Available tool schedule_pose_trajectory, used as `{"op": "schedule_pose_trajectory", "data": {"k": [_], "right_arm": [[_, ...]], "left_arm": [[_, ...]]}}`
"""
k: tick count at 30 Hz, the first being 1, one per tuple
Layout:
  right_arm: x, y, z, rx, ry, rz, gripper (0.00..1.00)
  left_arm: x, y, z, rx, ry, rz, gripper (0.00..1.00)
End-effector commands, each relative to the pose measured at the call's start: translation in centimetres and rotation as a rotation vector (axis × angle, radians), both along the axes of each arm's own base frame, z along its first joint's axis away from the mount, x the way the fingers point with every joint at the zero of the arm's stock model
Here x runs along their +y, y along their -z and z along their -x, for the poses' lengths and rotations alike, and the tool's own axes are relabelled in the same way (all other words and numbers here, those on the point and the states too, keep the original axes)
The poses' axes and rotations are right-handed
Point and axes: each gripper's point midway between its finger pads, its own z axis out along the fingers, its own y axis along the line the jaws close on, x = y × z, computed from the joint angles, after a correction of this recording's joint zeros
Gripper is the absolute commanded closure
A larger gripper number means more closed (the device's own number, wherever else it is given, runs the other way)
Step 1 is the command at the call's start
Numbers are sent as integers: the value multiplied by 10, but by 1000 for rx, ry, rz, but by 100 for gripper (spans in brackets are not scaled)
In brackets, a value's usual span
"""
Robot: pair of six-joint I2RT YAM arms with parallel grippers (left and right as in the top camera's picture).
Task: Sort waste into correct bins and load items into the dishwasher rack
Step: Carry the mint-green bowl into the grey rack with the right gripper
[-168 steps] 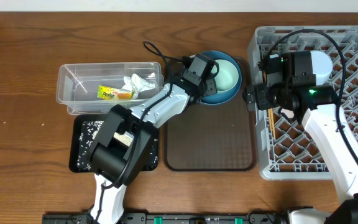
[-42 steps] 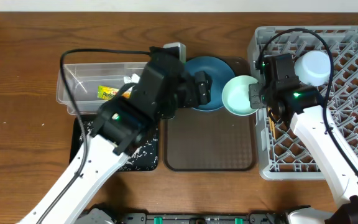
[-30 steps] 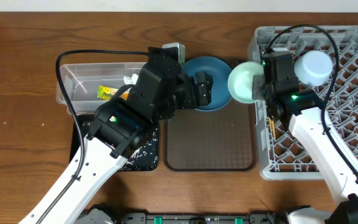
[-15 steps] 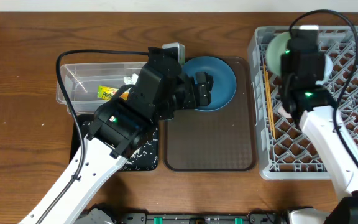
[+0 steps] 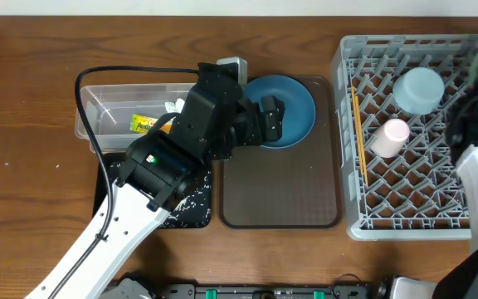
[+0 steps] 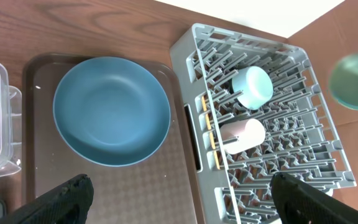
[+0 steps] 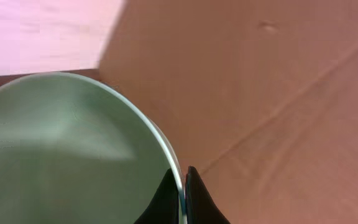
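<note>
My right gripper (image 7: 180, 186) is clenched on the rim of the small mint green bowl (image 7: 61, 149). The left wrist camera shows that bowl blurred and held up beyond the dishwasher rack (image 6: 253, 43), on the side away from the brown serving tray (image 5: 280, 195). My left gripper (image 6: 180, 183) hangs released, jaws spread wide, above the large dark blue bowl (image 5: 295, 106) sitting on that tray. In the rack lie the pale pink cup (image 5: 391, 137), the small light blue bowl (image 5: 417, 90) and, along its left edge, the chopsticks (image 5: 358, 133).
</note>
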Motion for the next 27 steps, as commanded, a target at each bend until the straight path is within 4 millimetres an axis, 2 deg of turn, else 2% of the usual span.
{"op": "schedule_pose_trajectory", "data": {"k": [1,5,8,16,21,27], "right_arm": [[-25,9,2,45,4,18,99],[-54,20,2,135,18,87,99],[-69,32,-6,233,18,172,99],[-83,61,-31,330,2,293,99],[-90,81,-42,330,7,332,99],[-92,129,-55,451,-46,347,99]], "left_arm": [[3,-2,-1,-13,-7,-9,5],[3,-2,-1,-13,-7,-9,6],[3,-2,-1,-12,-7,-9,6],[3,-2,-1,-12,-7,-9,6],[3,-2,-1,-13,-7,-9,6],[3,-2,-1,-13,-7,-9,6]]}}
